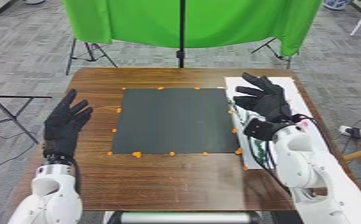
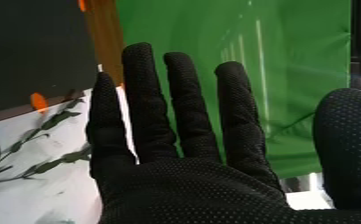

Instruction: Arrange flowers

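Green sprigs (image 2: 48, 167) lie on white sheet (image 1: 283, 85) beside dark mat (image 1: 172, 120). Right hand (image 1: 267, 104) above sheet, spread wide, empty; left hand (image 1: 63, 131) loose, empty, left of mat. Best lower right hand gently, pinch one stem (image 2: 8, 178), spare leaves (image 2: 73, 156).

1. Leafy stems (image 2: 45, 167): slender and dark green, with narrow pointed leaves.
2. They lie spread on the white sheet (image 1: 285, 84), near the right edge of the table (image 1: 159, 192).
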### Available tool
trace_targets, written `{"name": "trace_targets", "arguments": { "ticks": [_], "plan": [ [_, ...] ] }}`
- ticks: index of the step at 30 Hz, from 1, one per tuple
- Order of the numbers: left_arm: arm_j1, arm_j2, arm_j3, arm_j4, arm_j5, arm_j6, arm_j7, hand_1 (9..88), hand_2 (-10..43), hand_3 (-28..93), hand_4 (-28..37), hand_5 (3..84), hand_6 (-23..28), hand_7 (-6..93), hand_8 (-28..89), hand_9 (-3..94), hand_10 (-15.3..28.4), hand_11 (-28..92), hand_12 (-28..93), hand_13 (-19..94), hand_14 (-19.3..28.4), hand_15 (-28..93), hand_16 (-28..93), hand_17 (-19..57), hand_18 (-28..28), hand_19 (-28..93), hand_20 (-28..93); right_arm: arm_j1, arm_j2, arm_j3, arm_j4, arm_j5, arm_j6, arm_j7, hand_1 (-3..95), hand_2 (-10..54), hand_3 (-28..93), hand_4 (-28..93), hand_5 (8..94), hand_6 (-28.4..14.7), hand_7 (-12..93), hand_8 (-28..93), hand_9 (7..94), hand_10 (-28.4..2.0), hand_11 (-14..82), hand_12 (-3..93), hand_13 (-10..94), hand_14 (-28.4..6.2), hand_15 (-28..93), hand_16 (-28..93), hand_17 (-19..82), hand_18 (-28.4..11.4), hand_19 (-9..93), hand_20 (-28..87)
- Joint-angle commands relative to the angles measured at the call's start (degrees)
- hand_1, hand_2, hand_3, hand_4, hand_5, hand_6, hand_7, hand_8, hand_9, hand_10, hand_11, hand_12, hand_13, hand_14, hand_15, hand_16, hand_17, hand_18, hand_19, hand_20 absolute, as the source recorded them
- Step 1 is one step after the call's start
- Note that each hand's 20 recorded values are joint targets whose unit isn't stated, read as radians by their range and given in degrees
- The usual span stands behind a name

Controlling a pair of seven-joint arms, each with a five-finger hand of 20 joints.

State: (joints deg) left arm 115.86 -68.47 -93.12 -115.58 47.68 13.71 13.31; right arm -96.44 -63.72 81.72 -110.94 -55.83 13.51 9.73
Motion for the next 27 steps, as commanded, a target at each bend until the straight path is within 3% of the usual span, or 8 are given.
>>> {"name": "trace_targets", "arguments": {
  "ticks": [1,9,22,23,27],
  "plan": [
    [0.36,0.13,0.29,0.24,0.03,-0.46,0.09,20.6,7.1,81,-28.3,34.1,6.5,6.8,-8,31.7,18.6,23,10,18,25.8,54,-11,-10.6,26.8,51,2,0.62,0.45,-0.63,-0.04,0.06,1.91,-0.94,11.1,11.0,81,-28,43.0,1.8,18,-14,49.4,-15.8,17.7,13.8,39,-19.5,45,12,8,-25.5,51,17],
    [0.58,0.53,0.40,0.02,-0.33,0.06,0.51,20.6,7.2,81,-28.3,34.0,6.5,6.8,-8,31.7,18.5,23,10,18,25.8,53,-11,-10.7,26.8,51,2,0.61,1.04,-0.99,-0.43,-0.39,2.69,-1.06,11.2,11.0,80,-28,43.3,1.7,18,-14,49.6,-15.8,17.9,13.8,39,-19.5,45,12,8,-25.4,51,17],
    [0.83,1.11,-0.23,-0.34,-0.37,0.30,0.95,20.7,7.1,81,-28.3,34.1,6.5,6.8,-8,31.8,18.6,23,10,18,25.8,53,-11,-10.6,26.7,51,2,-2.18,6.74,0.45,-7.03,-8.91,7.67,3.87,11.7,10.5,81,-28,44.2,1.2,19,-15,50.6,-16.1,18.8,13.9,40,-19.6,48,11,9,-25.5,53,18],
    [0.96,1.15,-0.29,-0.42,-0.45,0.33,1.03,20.7,7.1,81,-28.3,34.1,6.5,6.8,-8,31.8,18.6,23,10,18,25.8,53,-11,-10.6,26.7,51,2,-6.46,6.28,4.68,-8.59,-9.55,4.36,3.55,11.7,10.4,81,-28,44.4,1.1,19,-15,50.6,-16.2,18.9,13.9,40,-19.7,48,11,9,-25.6,54,18],
    [0.94,1.30,-0.57,-0.62,-0.28,0.37,0.90,20.6,7.1,81,-28.3,34.1,6.6,6.7,-8,31.7,18.6,23,10,18,25.8,53,-11,-10.6,26.7,51,2,-10.21,7.73,8.08,-12.19,-16.03,1.77,10.46,11.9,10.0,81,-28,44.5,0.9,20,-15,50.6,-16.4,19.1,13.8,40,-19.7,49,11,9,-25.6,55,18]
  ]
}}
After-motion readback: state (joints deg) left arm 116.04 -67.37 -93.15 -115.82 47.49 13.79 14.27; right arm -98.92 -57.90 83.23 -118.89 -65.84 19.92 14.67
